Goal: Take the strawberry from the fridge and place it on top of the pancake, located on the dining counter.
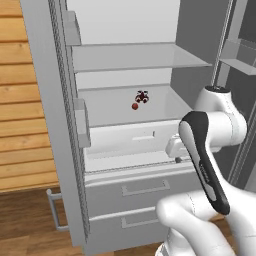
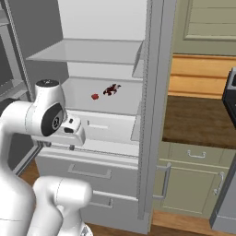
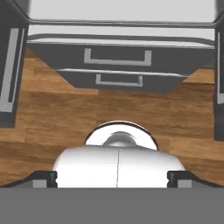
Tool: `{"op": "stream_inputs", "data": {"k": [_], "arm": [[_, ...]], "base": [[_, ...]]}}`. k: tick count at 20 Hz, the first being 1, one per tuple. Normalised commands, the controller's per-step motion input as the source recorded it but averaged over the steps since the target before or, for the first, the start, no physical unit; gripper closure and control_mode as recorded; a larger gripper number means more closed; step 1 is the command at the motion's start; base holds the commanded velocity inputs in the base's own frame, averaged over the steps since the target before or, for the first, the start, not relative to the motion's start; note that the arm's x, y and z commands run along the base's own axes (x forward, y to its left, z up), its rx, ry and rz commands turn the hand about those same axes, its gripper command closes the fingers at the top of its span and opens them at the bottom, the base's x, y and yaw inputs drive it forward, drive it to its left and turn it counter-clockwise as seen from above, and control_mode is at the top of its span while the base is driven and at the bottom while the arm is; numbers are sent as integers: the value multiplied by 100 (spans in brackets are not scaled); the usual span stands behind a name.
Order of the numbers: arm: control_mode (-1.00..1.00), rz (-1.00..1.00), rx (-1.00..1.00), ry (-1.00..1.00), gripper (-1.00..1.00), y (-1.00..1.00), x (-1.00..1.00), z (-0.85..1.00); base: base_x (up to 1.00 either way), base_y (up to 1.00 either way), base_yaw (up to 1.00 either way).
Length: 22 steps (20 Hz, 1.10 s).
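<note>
The fridge stands open, white inside with clear shelves. On its middle shelf lies the strawberry, small and red, next to a dark red and black item. My gripper hangs in front of the fridge, below and to the right of that shelf, pointing down at the floor. In the hand view the gripper is open, its fingertips far apart with nothing between them. The pancake and the dining counter are out of view.
Two grey drawers sit under the open compartment. The left door and the right door stand swung out. A dark wood counter on olive cabinets lies to the right. Wooden floor spreads below.
</note>
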Motion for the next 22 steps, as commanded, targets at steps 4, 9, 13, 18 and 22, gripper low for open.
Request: {"op": "stream_inputs", "data": {"k": [4, 9, 13, 18, 22], "arm": [[-100, -7, 0, 0, -100, -26, -20, -26], [-100, 0, -5, 2, -100, -2, -14, -12], [-100, 0, 0, 1, -100, 2, 0, 0], [-100, 0, 0, 0, -100, 1, 0, -2], [100, -6, 0, -5, -100, 18, 9, 0]], "base": [[0, 0, 0], [0, 0, 0], [0, 0, 0], [0, 0, 0], [7, 10, -3]]}}
